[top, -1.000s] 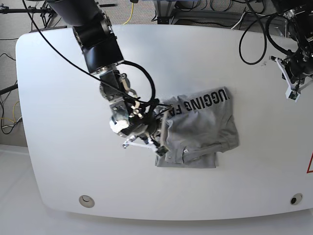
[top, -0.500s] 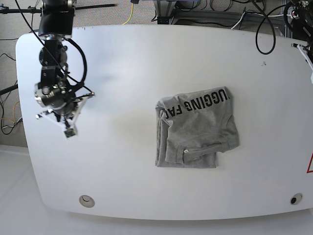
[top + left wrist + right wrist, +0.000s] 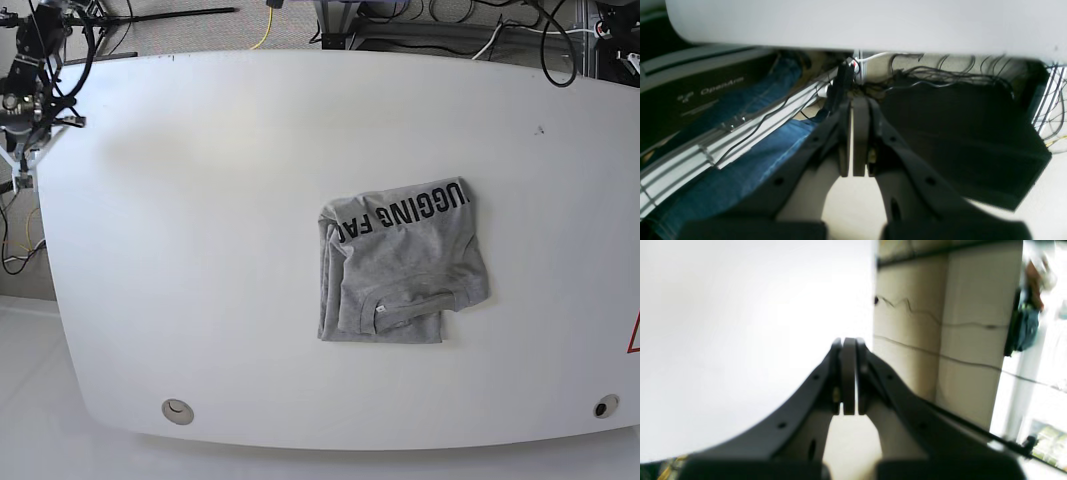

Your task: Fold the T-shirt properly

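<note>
The grey T-shirt [image 3: 405, 265] lies folded in a compact rectangle right of the table's middle, black lettering along its far edge and the ribbed neck showing near its front edge. Neither gripper touches it. My right gripper [image 3: 848, 375] is shut with nothing between its fingers; it hangs off the table's left edge [image 3: 22, 170]. In the left wrist view my left gripper [image 3: 853, 136] is also shut and empty, past the table's edge and looking under it. Only a bit of the left arm [image 3: 625, 40] shows at the top right corner.
The white table [image 3: 200, 250] has a round grommet [image 3: 177, 409] near the front left and another grommet [image 3: 604, 407] at the front right. Cables [image 3: 940, 70], a black box [image 3: 690, 100] and blue cloth [image 3: 750, 160] sit below the table.
My right gripper let go of the shirt's left side and swung far left, off the table's edge. The left arm pulled back to the top right corner. The shirt stays folded.
</note>
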`<control>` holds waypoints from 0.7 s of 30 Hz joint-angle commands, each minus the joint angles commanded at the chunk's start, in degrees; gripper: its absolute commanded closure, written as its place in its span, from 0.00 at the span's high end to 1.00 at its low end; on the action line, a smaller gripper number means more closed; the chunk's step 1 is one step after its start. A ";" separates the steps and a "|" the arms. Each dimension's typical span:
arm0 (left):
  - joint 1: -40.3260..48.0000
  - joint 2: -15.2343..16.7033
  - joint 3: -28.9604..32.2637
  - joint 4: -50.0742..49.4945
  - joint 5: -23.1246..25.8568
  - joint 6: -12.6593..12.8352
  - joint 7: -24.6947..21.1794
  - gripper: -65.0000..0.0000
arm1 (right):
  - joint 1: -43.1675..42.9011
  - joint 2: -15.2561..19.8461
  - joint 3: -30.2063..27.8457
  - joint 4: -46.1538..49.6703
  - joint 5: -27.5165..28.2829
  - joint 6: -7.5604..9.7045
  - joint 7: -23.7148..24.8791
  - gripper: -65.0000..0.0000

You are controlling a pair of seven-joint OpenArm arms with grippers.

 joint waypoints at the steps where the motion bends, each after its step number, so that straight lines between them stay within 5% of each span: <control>1: 0.62 0.53 -0.09 0.00 0.00 0.00 0.00 0.00 | -1.23 -0.97 2.11 -0.09 -0.97 0.00 0.00 0.00; 6: 3.34 1.67 0.26 -0.18 0.09 0.00 0.00 0.00 | -4.75 -4.75 7.21 -0.09 -9.32 0.35 0.00 0.00; 13: 5.80 4.84 3.25 -0.26 3.60 0.00 -1.49 0.00 | -7.56 -11.60 7.30 -1.67 -24.00 0.70 2.64 0.00; 21: 5.80 7.21 11.16 -4.75 15.38 0.00 -2.55 0.00 | -8.00 -21.19 7.82 -9.85 -37.89 9.23 14.51 0.00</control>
